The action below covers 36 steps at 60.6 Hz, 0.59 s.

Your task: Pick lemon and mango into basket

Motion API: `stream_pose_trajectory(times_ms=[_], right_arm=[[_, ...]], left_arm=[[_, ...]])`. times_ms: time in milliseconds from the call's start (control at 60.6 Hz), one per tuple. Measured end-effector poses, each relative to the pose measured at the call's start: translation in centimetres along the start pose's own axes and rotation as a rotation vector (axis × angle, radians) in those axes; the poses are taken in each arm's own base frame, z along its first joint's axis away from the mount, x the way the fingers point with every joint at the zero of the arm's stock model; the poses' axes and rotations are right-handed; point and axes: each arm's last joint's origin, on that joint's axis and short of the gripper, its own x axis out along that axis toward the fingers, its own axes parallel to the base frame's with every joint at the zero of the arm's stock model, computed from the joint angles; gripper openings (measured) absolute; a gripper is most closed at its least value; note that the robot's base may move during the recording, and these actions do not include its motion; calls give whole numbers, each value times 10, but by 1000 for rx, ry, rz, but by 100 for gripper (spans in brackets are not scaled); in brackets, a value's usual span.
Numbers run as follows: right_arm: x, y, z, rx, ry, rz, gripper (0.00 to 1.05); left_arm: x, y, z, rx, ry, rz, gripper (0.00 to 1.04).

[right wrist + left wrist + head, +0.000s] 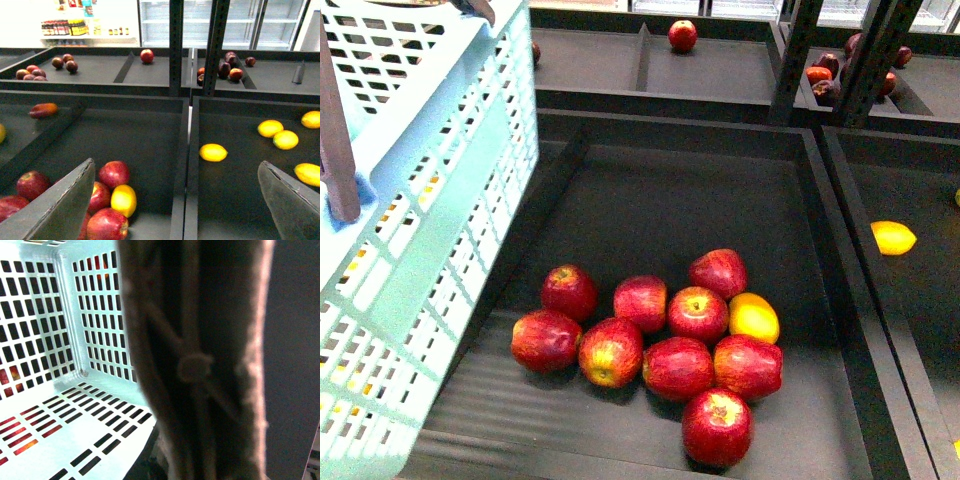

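The pale mint basket (430, 200) hangs tilted at the left of the front view. My left gripper is shut on it. Its brown handle (200, 365) fills the left wrist view and hides the fingers. The basket floor (100, 430) shows nothing lying on it. A lemon (893, 237) lies in the right bin, seen also as the nearest lemon (213, 152) in the right wrist view. A yellow-orange oval fruit (754, 317) rests among the red apples; lemon or mango, I cannot tell. My right gripper (175, 210) is open above the divider between the two bins, holding nothing.
Several red apples (650, 345) are heaped in the middle bin. More lemons (285, 139) lie further into the right bin. An elongated orange-red fruit (44, 110) sits in the left bin. Dark shelf posts (865, 60) and upper bins with dark fruit stand behind.
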Motion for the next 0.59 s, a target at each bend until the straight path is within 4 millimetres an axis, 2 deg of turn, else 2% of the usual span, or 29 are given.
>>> stream_pose_trajectory(times_ms=[264,297,330,412,528,594], right_arm=[[0,0,0,0,0,-2,96],[0,0,0,0,0,-4,96],[0,0,0,0,0,-4,96],[0,0,0,0,0,-3,96],[0,0,0,0,0,-4,96],[0,0,0,0,0,-4,96]], left_arm=[[0,0,-2,-10,25,1,5],[2,-1,-4,34,18,63,5],[8,-6,-7,167,33,212,5],[24,-11,-12,469,123,371,5],[62,-8,-20,701,209,425,5],[82,-10,-24,749,225,418,5]])
